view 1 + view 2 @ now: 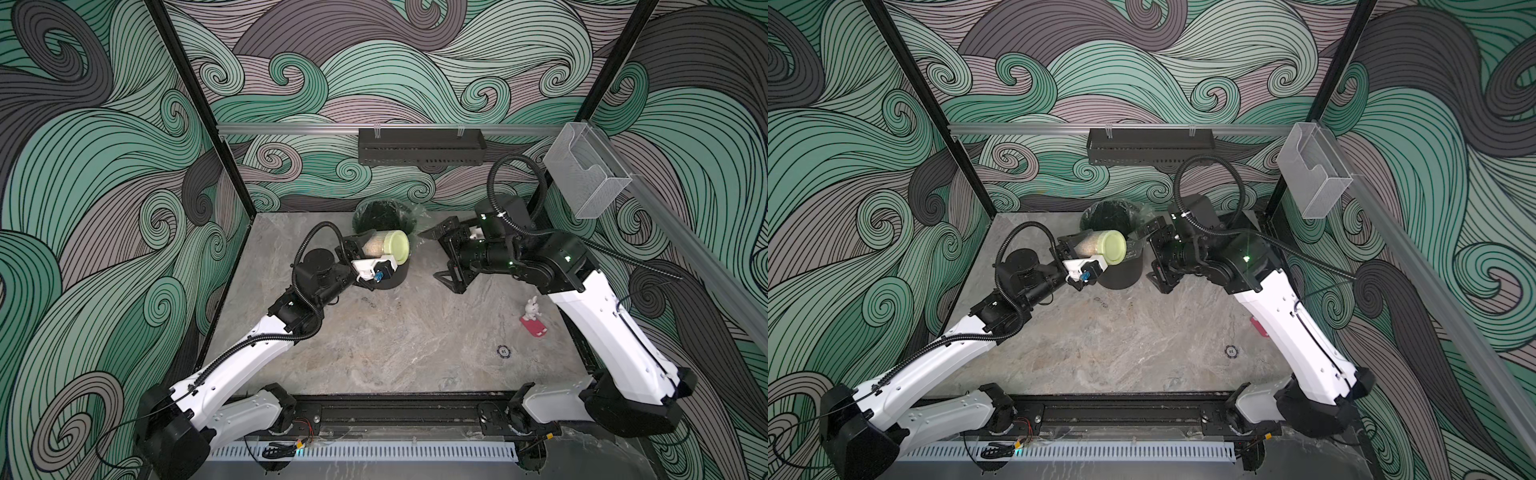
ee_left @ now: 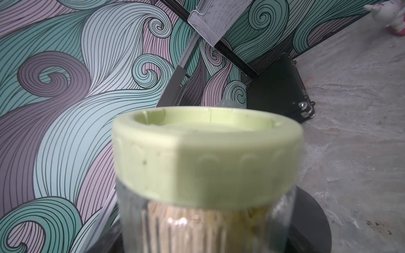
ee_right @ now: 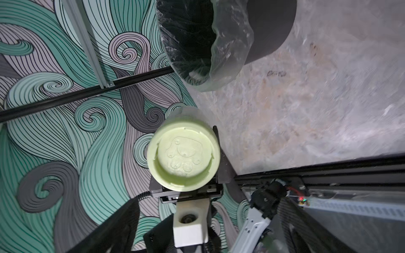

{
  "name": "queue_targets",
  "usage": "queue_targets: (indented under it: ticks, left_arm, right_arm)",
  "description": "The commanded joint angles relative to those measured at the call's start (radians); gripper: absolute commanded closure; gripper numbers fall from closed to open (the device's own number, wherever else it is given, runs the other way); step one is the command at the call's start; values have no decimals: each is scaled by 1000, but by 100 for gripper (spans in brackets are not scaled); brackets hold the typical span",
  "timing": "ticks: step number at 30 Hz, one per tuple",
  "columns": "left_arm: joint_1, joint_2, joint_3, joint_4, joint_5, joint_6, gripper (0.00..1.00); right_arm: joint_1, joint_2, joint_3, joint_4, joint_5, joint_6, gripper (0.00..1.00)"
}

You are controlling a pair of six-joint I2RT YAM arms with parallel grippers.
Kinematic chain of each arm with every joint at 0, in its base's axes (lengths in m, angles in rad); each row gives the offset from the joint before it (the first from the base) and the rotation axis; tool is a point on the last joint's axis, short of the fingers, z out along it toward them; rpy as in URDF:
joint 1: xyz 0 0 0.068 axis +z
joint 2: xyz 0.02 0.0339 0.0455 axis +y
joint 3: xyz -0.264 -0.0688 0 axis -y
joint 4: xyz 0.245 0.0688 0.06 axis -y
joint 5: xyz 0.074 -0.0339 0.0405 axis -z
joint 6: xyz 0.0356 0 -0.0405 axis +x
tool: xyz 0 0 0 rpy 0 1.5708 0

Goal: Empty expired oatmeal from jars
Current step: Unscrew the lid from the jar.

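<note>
We see a grey marbled tabletop (image 1: 395,345). Toward its far middle stands a black bin (image 1: 397,277) lined with clear plastic. Near the right edge a small white rabbit figurine (image 1: 530,309) stands on a pink base (image 1: 536,327), and a small dark round disc (image 1: 503,351) lies near it, apart.

At the frame's centre the left gripper (image 1: 366,248) clamps the jar (image 1: 381,245) on its side, pale green lid (image 1: 397,246) facing right, oatmeal (image 1: 372,248) inside, overlapping the black bin (image 1: 380,216). Just right, the right gripper (image 1: 441,255) gapes wide, clear of the lid.
</note>
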Motion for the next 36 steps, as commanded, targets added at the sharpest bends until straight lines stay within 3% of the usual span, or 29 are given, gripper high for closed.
queue_targets:
  ticks: [1, 5, 15, 32, 36]
  left_arm:
    - [-13, -34, 31, 173, -28, 43, 100]
    - [-17, -40, 26, 172, -34, 41, 100]
    - [-19, -54, 27, 148, -30, 32, 100]
    - [-19, -71, 22, 128, -25, 17, 100]
    - [-20, -71, 25, 117, -25, 10, 100]
  right_arm:
    - [11, 37, 23, 66, 21, 264, 1]
    - [15, 49, 16, 85, 64, 313, 1]
    - [37, 88, 0, 152, 31, 355, 1]
    - [50, 152, 5, 190, -8, 338, 1]
    - [55, 138, 8, 187, 24, 295, 13]
